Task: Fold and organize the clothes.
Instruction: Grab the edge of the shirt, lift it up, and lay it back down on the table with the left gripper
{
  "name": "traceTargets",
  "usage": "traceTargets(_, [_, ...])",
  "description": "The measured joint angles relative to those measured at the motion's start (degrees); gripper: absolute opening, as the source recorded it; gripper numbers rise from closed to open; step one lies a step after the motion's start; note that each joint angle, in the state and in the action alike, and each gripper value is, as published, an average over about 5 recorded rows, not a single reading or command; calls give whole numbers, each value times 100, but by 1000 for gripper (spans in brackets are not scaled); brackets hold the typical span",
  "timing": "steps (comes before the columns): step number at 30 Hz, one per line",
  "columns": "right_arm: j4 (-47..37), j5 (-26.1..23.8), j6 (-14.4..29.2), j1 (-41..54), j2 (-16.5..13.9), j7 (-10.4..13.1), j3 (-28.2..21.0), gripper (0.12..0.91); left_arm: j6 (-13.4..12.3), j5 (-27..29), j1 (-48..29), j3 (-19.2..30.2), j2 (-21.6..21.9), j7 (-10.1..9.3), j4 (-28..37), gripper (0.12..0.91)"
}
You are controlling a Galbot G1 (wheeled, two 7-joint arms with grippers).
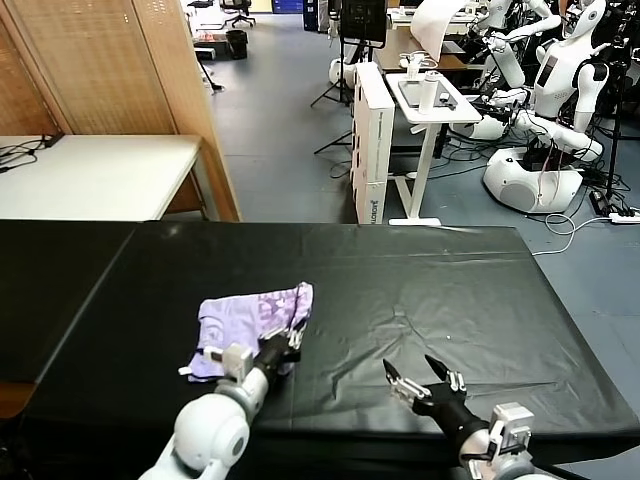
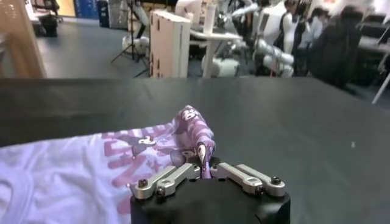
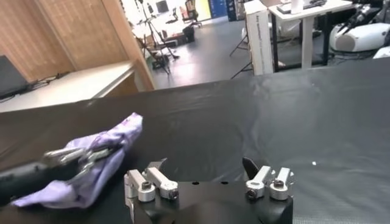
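**op_remote:** T-shirt (image 1: 250,320) status: it's a lavender bundle lying on the black table (image 1: 480,290), partly folded, darker print showing on the upper layer. My left end effector (image 1: 288,345) is on its right edge, and in the left wrist view the fingers (image 2: 202,153) are pressed together on a ridge of the printed fabric, so it's pinching the shirt. The bulk of the cloth spreads out ahead of that end effector and off to its outer side. The right end effector (image 1: 422,378) hovers well above bare table, well apart from the shirt, toward the middle, fingers spread, nothing between them.

**foldbot_fan:** So what's the plan with that pinch?

**op_remote:** My read is I'm dragging the shirt to the right, toward the middle of the table. The fabric looks thin and floppy, so I'd travel flat and slow so it doesn't bunch.

**foldbot_fan:** Worried about it slipping?

**op_remote:** A bit. The grip looks like it's on a narrow ridge, not a wide bite. I can't tell how many layers are caught. If it's one, the lower layer stays put and the fold comes out crooked. I'd also keep the right arm out of the way until the edge is laid down.
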Motion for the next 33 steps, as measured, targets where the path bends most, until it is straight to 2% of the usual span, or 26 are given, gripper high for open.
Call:
traceTargets(9, [105,-126,11,-185,112,0,79,907,-34,73,-529,449,-413,-47,596,184])
traceTargets(19, [116,-183,14,-203,188,-5,53,907,60,27,-565,882,-504,-23,691,195])
traceTargets(22, [110,-185,15,-192,188,-7,49,907,-61,-148,-601,916,-549,-13,672,303])
traceTargets(26, [86,-190,16,-189,179,-11,49,907,-259,-394,-636,933,-629,-11,631,560])
traceTargets(30, [71,-193,19,-175,155,-16,47,907,-329,-447,-622,970,-695,14,623,794])
traceTargets(33, [43,-266,32,-130,114,-62,28,907,-443,-479,-581,946,-725,61,587,888])
